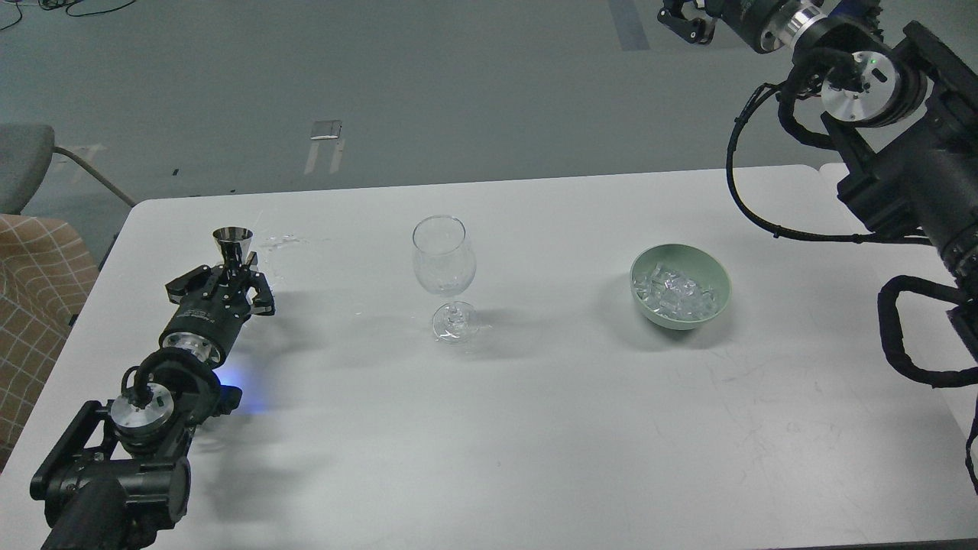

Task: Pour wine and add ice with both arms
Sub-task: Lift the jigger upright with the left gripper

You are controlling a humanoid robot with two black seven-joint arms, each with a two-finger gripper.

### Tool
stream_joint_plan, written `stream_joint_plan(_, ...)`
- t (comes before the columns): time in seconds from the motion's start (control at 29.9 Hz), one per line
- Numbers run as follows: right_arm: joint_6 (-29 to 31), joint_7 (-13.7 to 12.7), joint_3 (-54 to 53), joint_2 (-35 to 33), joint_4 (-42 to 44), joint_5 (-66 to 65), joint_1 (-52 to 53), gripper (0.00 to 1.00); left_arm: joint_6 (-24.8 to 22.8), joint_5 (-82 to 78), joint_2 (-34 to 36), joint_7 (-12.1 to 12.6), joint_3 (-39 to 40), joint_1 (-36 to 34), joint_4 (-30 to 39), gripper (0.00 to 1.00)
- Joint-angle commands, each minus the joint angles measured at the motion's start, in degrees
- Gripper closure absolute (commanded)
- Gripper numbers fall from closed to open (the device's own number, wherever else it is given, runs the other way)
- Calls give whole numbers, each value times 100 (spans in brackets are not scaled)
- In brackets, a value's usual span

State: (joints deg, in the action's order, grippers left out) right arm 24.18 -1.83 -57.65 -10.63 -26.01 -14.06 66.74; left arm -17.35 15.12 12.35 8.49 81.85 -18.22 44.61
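White table (535, 428) — left gripper (229, 279) around metal jigger (232, 243).

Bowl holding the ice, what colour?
Pale green bowl, seen in the head view, with clear ice inside.

Table's near half (535, 443) lies open; wine glass (444, 263) blocks centre.

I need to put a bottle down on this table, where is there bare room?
The table's whole near half is bare, as is the stretch between the wine glass and the green ice bowl. The far left is crowded: the left pincer sits at the metal jigger, with spilled droplets beside it.
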Motion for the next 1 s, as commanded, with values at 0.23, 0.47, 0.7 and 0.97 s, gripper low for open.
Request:
stream_joint_plan(0.23, -1, -1, 0, -1, -1, 0, -3, 0, 662, 26, 224, 13, 95, -15, 1365, 90)
stream_joint_plan(0.47, -1, -1, -9, -18, -1, 0, -3, 0, 1329, 17, 373, 276, 24, -120, 2199, 90)
stream_joint_plan(0.7, -1, -1, -9, -106, -10, 0, -29, 0, 1954, 17, 769, 426, -116, -76, 3290, 90)
stream_joint_plan(0.97, -1, -1, -9, -115, -1, 0, -3, 0, 2007, 8, 769, 637, -134, -111, 3519, 91)
